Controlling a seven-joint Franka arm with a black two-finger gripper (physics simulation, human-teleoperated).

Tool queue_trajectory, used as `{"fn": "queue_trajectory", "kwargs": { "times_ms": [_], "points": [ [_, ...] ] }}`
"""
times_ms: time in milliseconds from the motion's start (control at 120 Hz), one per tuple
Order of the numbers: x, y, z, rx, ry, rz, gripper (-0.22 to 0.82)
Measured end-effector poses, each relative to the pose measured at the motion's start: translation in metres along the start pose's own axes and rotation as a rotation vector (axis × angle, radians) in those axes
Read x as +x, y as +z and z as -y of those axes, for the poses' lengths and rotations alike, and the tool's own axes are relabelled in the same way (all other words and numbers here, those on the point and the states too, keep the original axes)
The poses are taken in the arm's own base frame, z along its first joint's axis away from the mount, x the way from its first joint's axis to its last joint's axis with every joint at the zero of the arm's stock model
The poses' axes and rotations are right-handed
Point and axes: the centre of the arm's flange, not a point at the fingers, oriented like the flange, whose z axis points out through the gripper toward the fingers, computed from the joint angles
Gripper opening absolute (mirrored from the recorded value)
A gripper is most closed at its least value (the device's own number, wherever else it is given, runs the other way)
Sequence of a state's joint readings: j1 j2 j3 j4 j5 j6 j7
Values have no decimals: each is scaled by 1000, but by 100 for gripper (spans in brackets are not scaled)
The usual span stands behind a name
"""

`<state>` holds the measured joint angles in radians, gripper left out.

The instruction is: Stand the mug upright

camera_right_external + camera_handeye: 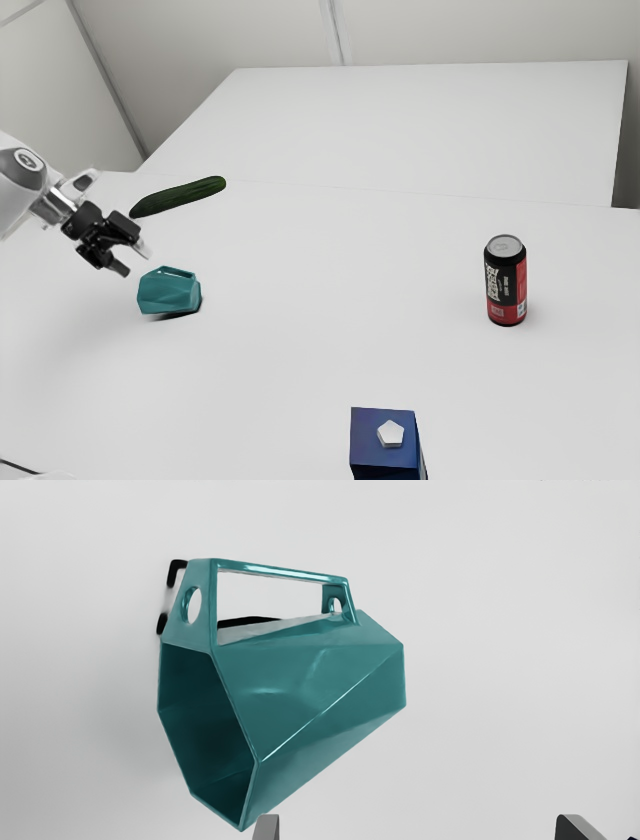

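The hand (134, 260) is open, its fingers spread with nothing gripped, near the teal mug (168, 292), which lies on its side on the desk (290, 350). The mug's handle (280, 571) and open mouth (210, 725) face the wrist camera. A cucumber (180, 196) lies near the hand; a can (507, 283) stands well apart, toward the exterior view's right.
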<state>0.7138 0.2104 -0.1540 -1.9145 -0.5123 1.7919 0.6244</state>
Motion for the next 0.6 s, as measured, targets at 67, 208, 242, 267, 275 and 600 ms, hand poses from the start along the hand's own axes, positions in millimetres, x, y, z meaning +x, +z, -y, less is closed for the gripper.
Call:
{"fn": "queue_trajectory", "kwargs": {
  "times_ms": [67, 208, 242, 267, 275, 600],
  "points": [
    [3, 5, 15, -28, 20, -9, 60],
    [5, 9, 37, -65, 62, -29, 60],
    [5, 8, 40, -71, 73, -35, 60],
    [5, 8, 43, -76, 80, -39, 60],
    [5, 8, 44, -78, 82, -40, 60],
    [12, 41, 68, -195, 144, -25, 60]
  ]
}}
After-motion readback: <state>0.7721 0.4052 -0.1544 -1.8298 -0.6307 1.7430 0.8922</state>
